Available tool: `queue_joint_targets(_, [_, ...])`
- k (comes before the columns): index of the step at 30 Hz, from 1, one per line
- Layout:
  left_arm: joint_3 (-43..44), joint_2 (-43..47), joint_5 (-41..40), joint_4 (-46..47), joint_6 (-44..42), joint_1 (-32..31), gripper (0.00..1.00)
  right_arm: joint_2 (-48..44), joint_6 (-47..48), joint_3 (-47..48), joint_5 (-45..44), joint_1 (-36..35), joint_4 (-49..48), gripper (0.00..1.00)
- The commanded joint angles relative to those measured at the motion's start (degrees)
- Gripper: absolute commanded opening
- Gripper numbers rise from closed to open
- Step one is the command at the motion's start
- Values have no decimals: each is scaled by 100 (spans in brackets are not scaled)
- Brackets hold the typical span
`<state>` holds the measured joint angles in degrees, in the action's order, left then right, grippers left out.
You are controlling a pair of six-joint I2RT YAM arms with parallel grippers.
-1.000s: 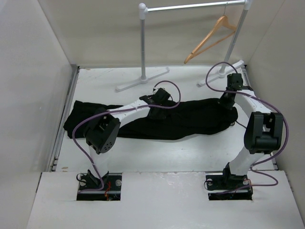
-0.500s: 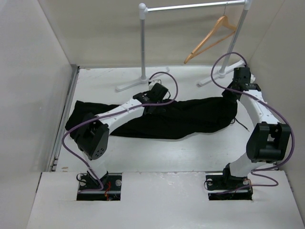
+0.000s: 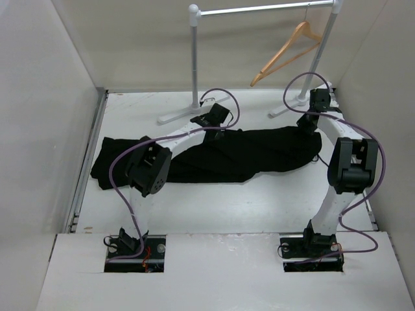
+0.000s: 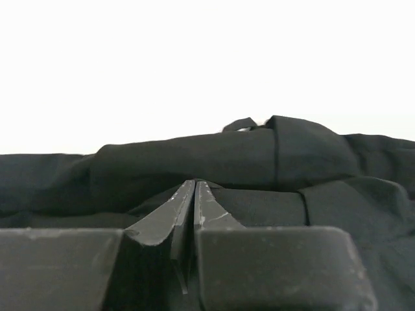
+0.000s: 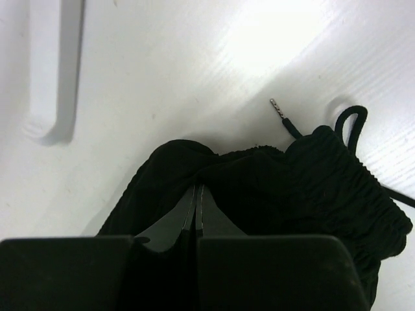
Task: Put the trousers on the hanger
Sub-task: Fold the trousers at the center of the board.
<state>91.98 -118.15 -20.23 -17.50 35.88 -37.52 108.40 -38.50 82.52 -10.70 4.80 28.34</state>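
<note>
The black trousers [image 3: 246, 155] lie stretched from left to right across the white table. My left gripper [image 3: 217, 129] sits at their far edge near the middle, and in the left wrist view the gripper [image 4: 194, 183] is shut, its tips pinching a fold of the trousers [image 4: 194, 152]. At the right end, my right gripper [image 3: 309, 126] is over the gathered waistband. The right wrist view shows that gripper [image 5: 196, 188] shut on the trousers [image 5: 311, 188], with the cloth bunched around its tips. The tan wooden hanger [image 3: 288, 52] hangs tilted from the rail at the back right.
A silver rail [image 3: 259, 9] on white posts stands at the back, its white feet [image 3: 194, 107] on the table just beyond the trousers. One white foot [image 5: 58, 65] shows in the right wrist view. A drawstring end [image 5: 285, 120] lies loose on the table. Walls close in on both sides.
Both grippers have closed on the cloth. Both have drawn the far edge of the trousers a little toward the rail, and the left arm's elbow has swung.
</note>
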Motion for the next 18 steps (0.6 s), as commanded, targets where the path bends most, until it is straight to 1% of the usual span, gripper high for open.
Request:
queue_joint_targets(1, [302,-164,-368,228,-46,-49,4,32,-131,440,-485,-18,-408,1])
queue_joint_targets(3, [259,-217,-315,317,-55,-84,11,-11,-140,414,-538,-53,-434,4])
queue_joint_targets(4, [215,-200,-289,343,-55,-102,17,-81,-140,379,-573,-53,-469,7])
queue_joint_targets(5, [145,-148,-263,378,-63,-111,24,-169,-140,361,-582,-53,-496,12])
queue_joint_targets(6, [66,-69,-254,405,-107,-111,30,-257,-140,352,-530,-45,-513,19])
queue_joint_targets(9, [-276,413,-253,405,-195,-41,46,-730,-61,318,-232,17,-469,46])
queue_joint_targets(11, [-619,905,-306,466,-239,21,52,-1231,-35,90,23,148,-505,58])
queue_joint_targets(12, [-812,1169,-324,536,-274,47,54,-1495,-35,-59,120,218,-505,63])
queue_joint_targets(15, [-1410,1898,-464,677,-327,100,58,-2233,-113,-726,331,429,-513,69])
queue_joint_targets(18, [-2016,2514,-622,782,-310,74,60,-2770,-289,-1640,472,605,-653,69])
